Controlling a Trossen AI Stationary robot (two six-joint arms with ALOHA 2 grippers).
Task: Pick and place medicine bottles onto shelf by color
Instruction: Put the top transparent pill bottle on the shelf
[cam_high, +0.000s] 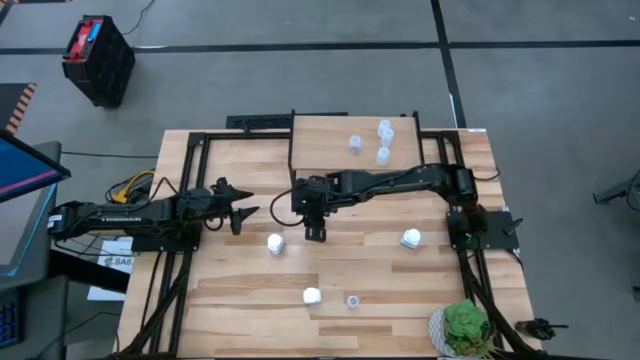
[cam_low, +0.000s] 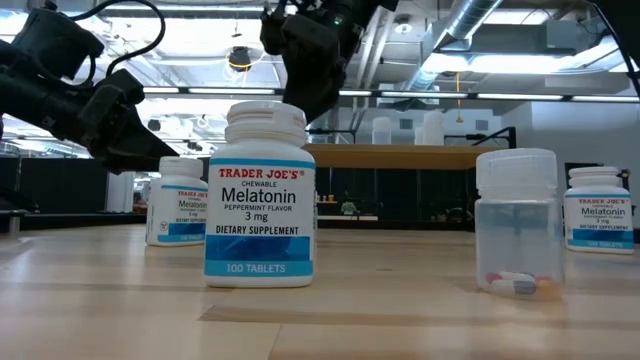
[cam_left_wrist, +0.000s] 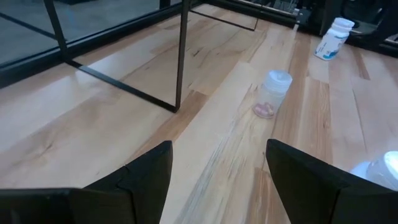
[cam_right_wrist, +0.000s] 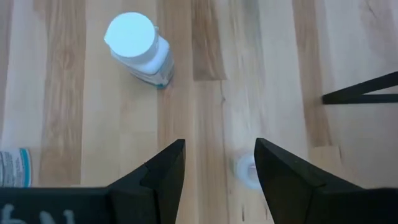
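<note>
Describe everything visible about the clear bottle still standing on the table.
The clear bottle is a small translucent plastic vial with a pale cap, upright on the wooden tabletop. A few pills, reddish and pale, lie at its bottom. Nothing touches it but the table; it stands apart from the white bottles, near the table's front edge.

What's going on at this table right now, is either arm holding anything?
No. The right gripper hangs open and empty over the big wooden tabletop, in front of the low light-wood shelf. The left gripper waits open at the table's left. Four small translucent bottles already stand on the shelf. Three chunky white bottles and one small translucent bottle remain on the table, near a green potted plant.
</note>
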